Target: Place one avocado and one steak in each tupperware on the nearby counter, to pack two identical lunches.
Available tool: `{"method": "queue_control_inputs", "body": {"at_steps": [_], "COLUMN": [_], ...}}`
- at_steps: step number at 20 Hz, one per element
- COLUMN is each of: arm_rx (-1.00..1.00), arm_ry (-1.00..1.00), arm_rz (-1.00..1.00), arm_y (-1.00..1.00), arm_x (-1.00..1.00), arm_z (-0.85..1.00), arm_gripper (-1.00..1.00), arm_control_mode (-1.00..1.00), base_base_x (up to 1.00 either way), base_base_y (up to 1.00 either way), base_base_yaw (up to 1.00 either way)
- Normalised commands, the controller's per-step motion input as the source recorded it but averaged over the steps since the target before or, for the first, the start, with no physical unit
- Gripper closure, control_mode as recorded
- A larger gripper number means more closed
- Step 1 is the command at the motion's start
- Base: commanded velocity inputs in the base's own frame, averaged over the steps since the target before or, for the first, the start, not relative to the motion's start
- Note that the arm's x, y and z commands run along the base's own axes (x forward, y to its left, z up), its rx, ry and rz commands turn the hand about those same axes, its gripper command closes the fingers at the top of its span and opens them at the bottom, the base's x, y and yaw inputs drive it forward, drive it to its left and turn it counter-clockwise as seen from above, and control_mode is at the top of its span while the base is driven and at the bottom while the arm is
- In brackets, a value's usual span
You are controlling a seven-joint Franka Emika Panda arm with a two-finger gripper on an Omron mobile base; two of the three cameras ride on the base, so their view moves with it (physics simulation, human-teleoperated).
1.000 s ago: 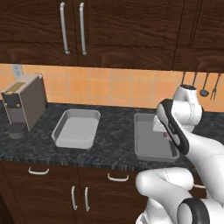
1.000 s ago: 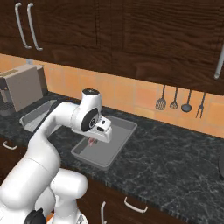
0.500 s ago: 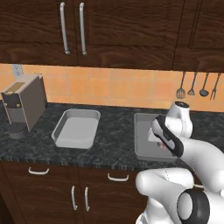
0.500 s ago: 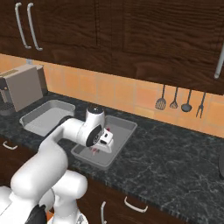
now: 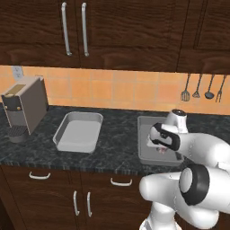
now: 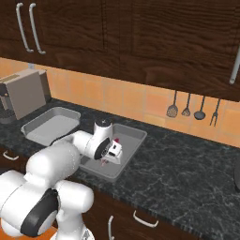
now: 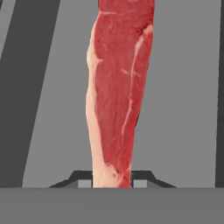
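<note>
Steak (image 7: 117, 87) hangs pinched in the gripper (image 7: 112, 177), centre of hand view, over the grey floor of the right tupperware (image 5: 146, 152). Judged step: lowering meat into that tray; next calls for opening the fingers w/ steak low inside. Left to right: coffee machine (image 5: 23, 108), left tupperware (image 5: 78, 132), speckled counter (image 5: 119, 134), utensils (image 5: 203, 87) hanging upper right.

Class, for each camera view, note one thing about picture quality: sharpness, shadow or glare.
Left base view: soft, slightly blurred render, even light, no glare on the counter. Right base view: the arm casts no visible shadow into the tray. Hand view: the steak is crisp, filling the frame lengthwise between the pincer tips.
</note>
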Motion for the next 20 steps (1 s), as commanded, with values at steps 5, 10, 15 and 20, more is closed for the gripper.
{"method": "queue_control_inputs", "body": {"at_steps": [5,10,15,20], "arm_rx": [0.00,0.00,0.00,0.00], "arm_ry": [0.03,0.03,-0.02,-0.08], "arm_rz": [0.00,0.00,0.00,0.00], "arm_y": [-0.09,-0.02,0.00,0.06], "arm_x": [0.39,0.11,-0.33,-0.56], "arm_z": [-0.21,-0.27,0.20,0.71], "arm_gripper": [1.00,-1.00,-1.00,-1.00], "arm_control_mode": [-1.00,-1.00,-1.00,-1.00], "base_base_x": [0.00,0.00,0.00,0.00], "base_base_y": [0.00,0.00,0.00,0.00], "base_base_yaw": [0.00,0.00,0.00,0.00]}}
